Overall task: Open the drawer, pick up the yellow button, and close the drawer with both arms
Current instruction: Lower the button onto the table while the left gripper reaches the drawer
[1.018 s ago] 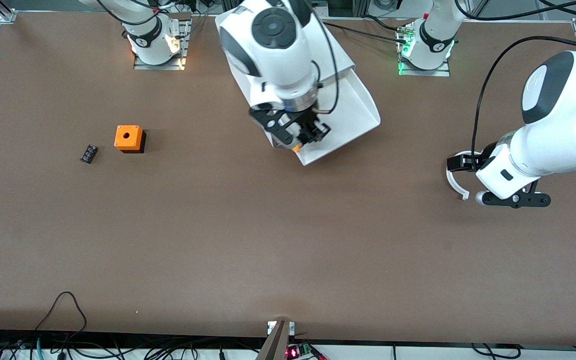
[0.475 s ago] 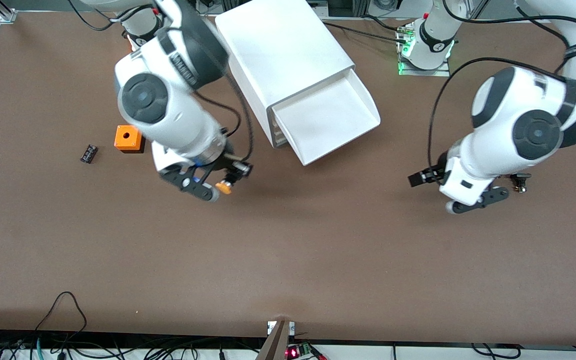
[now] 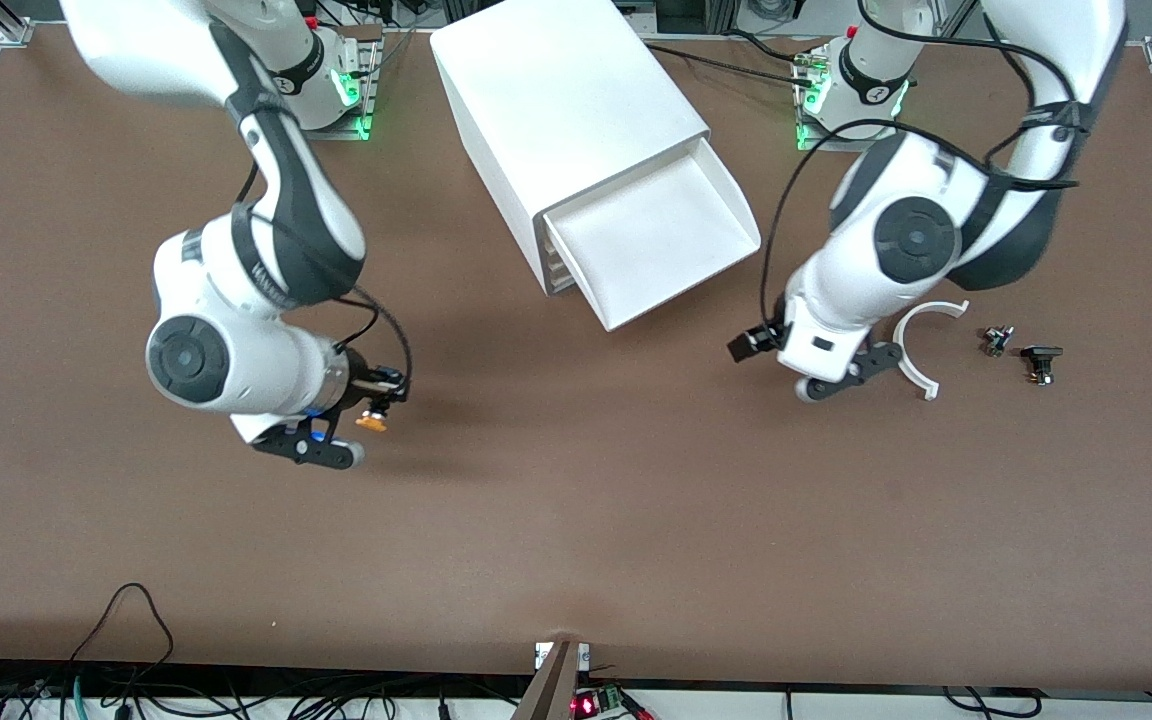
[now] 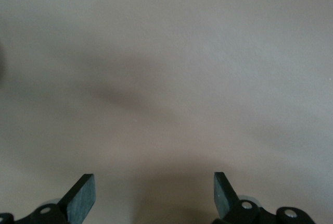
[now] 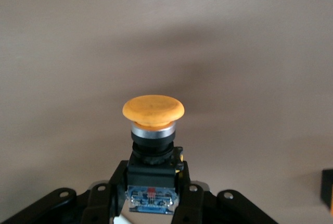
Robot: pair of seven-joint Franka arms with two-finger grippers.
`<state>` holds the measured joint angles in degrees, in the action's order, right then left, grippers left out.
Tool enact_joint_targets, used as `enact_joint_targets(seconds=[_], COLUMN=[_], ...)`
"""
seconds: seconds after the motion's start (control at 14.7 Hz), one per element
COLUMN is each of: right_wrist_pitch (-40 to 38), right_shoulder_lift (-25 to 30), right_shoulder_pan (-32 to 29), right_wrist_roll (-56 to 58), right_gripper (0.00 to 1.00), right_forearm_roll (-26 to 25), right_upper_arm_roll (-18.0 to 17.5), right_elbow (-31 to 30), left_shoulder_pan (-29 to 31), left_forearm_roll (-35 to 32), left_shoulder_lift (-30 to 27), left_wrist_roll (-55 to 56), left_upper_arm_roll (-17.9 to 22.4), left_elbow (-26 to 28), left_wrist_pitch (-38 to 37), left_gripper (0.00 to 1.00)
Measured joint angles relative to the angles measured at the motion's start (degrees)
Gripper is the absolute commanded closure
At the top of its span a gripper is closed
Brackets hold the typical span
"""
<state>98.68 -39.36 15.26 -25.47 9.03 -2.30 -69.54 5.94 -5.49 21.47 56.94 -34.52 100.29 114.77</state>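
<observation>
Right tool (image 3: 368, 405), fingers pinched on the black body of the button (image 3: 371, 421), orange cap pointing away from the wrist; it hangs over bare brown surface (image 3: 576, 520) toward the right arm's end. In the right wrist view the button (image 5: 153, 125) sits between the closed fingers (image 5: 106, 203), cap (image 5: 153, 111) forward.

Left tool (image 3: 786, 365), fingers spread and holding nothing, high over the surface just nearer the front camera than the open drawer's (image 3: 651, 240) corner; the left wrist view shows both fingertips (image 4: 83, 193) wide apart above bare surface.

White cabinet (image 3: 566, 110) at mid-surface between the arm bases, its drawer pulled out and showing a bare white floor. Nothing lies between the left tool and the drawer front.

White curved part (image 3: 911, 350) just beside the left tool, toward the left arm's end; two small dark parts (image 3: 996, 340) (image 3: 1040, 360) lie near it, further toward that end.
</observation>
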Motion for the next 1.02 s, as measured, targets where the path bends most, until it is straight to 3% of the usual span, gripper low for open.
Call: enact_joint_targets(seconds=[0.27,0.95,1.02], right_wrist_pitch=[8.0,24.7,25.4], right_shoulder_lift=[-0.9,-1.6,-2.1], right_shoulder_pan=[-5.9,-13.9,-14.8], right_wrist_roll=[9.6,27.3,28.1], right_gripper=[1.0,1.0,0.96], right_forearm_roll=[-3.1,-6.2,-6.2], right_upper_arm_roll=[0.1,2.9,2.9], right_elbow=[-7.2,-19.8,-20.1], left_shoulder_pan=[-4.2,-7.3,-7.4], left_forearm_roll=[0.0,0.0,0.0], left_shoulder_lift=[-0.7,-1.0,-1.0], left_wrist_roll=[7.3,10.0,10.0], left_upper_arm_roll=[-0.3,-3.7,-4.3], left_elbow=[4.9,8.6,8.7], left_wrist_pitch=[6.2,6.4,6.2], left_gripper=[0.0,0.0,0.0])
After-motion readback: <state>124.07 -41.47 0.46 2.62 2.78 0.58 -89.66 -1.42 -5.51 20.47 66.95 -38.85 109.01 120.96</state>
